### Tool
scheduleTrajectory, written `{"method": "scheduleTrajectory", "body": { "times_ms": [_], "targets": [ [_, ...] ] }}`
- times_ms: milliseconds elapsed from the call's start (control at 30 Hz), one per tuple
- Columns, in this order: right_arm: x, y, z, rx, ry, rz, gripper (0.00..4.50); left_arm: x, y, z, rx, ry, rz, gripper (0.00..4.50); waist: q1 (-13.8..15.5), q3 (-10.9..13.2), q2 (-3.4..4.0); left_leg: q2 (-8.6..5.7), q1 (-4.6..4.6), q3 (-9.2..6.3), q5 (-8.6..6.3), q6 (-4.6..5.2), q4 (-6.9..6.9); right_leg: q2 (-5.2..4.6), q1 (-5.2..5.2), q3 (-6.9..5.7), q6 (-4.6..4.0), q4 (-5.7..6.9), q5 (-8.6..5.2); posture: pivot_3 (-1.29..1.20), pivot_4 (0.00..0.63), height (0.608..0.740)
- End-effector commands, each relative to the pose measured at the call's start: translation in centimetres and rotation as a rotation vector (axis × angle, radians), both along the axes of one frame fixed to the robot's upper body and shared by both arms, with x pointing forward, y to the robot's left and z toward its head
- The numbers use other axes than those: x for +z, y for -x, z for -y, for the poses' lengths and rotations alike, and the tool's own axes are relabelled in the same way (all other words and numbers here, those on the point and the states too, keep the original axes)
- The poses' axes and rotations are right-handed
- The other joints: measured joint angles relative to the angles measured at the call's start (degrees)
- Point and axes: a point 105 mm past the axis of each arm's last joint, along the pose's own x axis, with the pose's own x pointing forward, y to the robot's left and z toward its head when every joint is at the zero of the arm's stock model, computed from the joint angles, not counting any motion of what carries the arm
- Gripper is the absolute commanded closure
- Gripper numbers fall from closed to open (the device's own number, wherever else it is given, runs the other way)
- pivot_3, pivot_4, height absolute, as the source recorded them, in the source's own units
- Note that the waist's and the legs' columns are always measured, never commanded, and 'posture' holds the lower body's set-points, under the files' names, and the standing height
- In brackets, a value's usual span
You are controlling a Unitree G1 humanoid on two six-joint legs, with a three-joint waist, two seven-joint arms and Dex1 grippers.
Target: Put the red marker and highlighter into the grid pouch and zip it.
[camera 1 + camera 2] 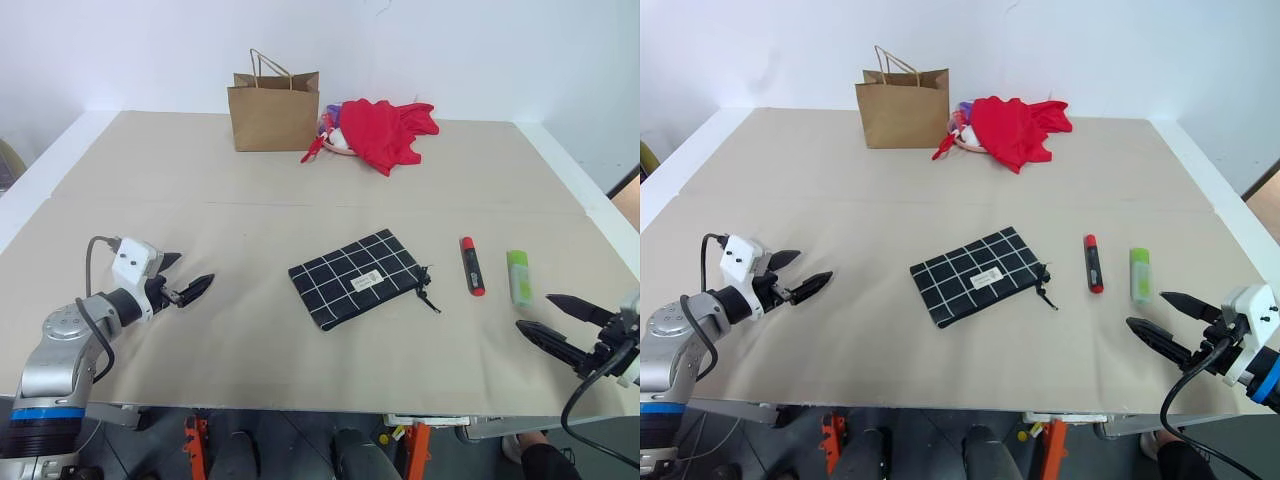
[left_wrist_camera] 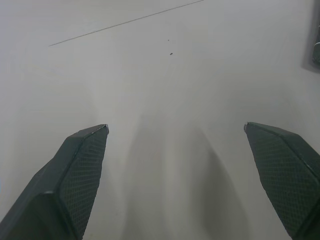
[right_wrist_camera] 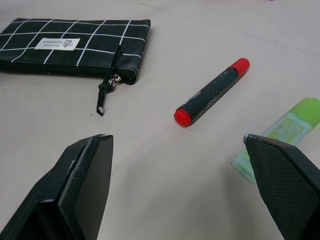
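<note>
Table (image 1: 250, 330), covered in beige sheet: working surface, all task items lying flat and loose on it.

Grid pouch (image 1: 355, 277): centre of table, lying at a slant, zipper edge and pull cord toward the robot's right, apparently zipped; it would need opening before anything goes in.

Red marker (image 1: 472, 266): just right of the pouch, apart from it, lengthwise away from the robot.

Highlighter (image 1: 518, 276): beside the marker, further right, not touching it, near the right gripper.

Left gripper (image 1: 183, 276): low over bare table at the left, well apart from the pouch, jaws spread, empty.

Right gripper (image 1: 560, 322): near the table's front right edge, jaws spread, empty, aimed toward marker and highlighter; likely placed for a first pick.

Brown paper bag (image 1: 273, 110) and red cloth (image 1: 385, 130): far edge, apparently unrelated.
</note>
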Motion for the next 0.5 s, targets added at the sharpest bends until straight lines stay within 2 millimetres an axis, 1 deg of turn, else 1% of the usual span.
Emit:
{"method": "scheduleTrajectory", "body": {
  "times_ms": [33, 333, 500],
  "targets": [
    [1.4, 0.0, -0.7, 0.047, 0.042, 0.034, 0.01, 1.7, 0.0, -0.7, 0.008, -0.029, 0.066, 0.0, 0.0, 0.0, 0.0, 0.0, 0.0, 0.0, 0.0, 0.0, 0.0, 0.0, 0.0, 0.0, 0.0, 0.0, 0.0, 0.0, 0.15, 0.74],
    [1.6, -0.5, -2.0, 0.065, 0.037, 0.053, 0.01, 1.9, 0.1, 0.4, -0.067, -0.042, 0.074, 0.0, 0.01, 0.0, 0.0, 0.0, 0.0, -0.01, 0.0, 0.0, 0.0, -0.01, 0.01, -0.01, 0.0, 0.0, 0.0, 0.0, 0.15, 0.74],
    [1.9, -0.9, -3.3, 0.1, 0.024, 0.067, 0.01, 1.8, 0.3, 1.3, -0.124, -0.052, 0.066, 0.0, -0.02, 0.0, 0.0, 0.0, 0.0, -0.01, 0.0, 0.0, 0.0, 0.0, 0.01, -0.01, 0.0, 0.0, 0.0, 0.0, 0.15, 0.74]
  ]
}}
